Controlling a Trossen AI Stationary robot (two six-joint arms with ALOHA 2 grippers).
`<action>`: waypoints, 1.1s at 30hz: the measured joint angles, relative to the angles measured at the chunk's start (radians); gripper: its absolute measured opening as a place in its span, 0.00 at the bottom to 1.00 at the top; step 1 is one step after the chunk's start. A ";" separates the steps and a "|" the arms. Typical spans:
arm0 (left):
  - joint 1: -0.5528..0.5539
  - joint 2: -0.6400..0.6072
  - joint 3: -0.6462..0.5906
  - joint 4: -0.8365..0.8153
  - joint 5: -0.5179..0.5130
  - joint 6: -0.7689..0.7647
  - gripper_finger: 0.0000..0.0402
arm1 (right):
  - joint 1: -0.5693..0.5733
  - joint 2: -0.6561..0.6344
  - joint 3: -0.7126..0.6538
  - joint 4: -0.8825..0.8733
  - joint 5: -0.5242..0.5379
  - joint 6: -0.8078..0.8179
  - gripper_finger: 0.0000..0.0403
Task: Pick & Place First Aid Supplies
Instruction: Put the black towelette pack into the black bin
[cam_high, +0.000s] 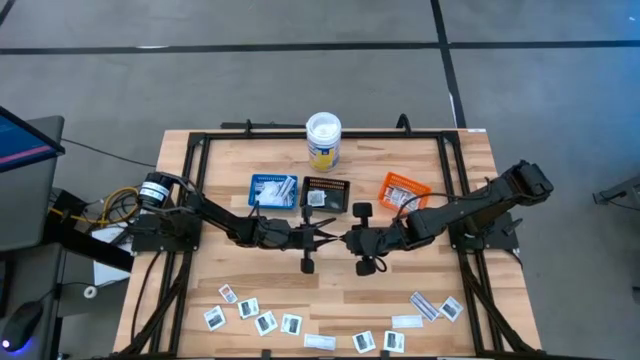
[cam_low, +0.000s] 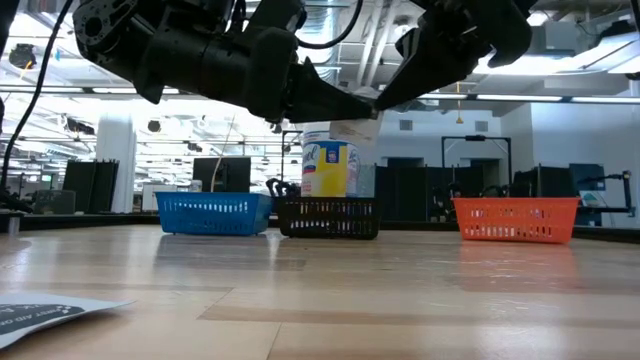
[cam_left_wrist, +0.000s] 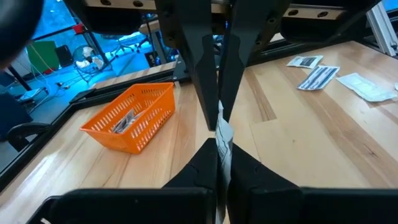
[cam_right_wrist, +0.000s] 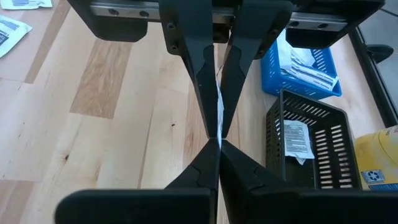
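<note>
A light wooden counter (cam_high: 330, 290) carries a blue tray (cam_high: 273, 190), black tray (cam_high: 327, 193), orange tray (cam_high: 402, 190), a yellow-labelled tub (cam_high: 323, 141), and scattered packets (cam_high: 265, 322) along its near edge.

I see even overhead light on the table (cam_high: 250, 280); low view backlit by ceiling strips, arms silhouetted, near foreground blurred.

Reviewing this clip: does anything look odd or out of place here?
Yes: both grippers, left and right, meet tip to tip above the table's middle, each shut on the same thin white packet, held between them in mid-air.
</note>
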 joint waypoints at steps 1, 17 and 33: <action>0.000 0.000 0.000 0.000 0.000 -0.003 0.02 | 0.000 0.000 0.000 0.000 0.000 0.000 0.00; -0.001 0.002 -0.005 -0.013 -0.002 -0.010 0.03 | 0.003 0.000 0.000 -0.036 0.001 0.045 0.12; 0.058 0.002 -0.004 -0.008 -0.350 -0.003 0.03 | 0.001 0.002 0.000 -0.049 -0.003 0.140 0.19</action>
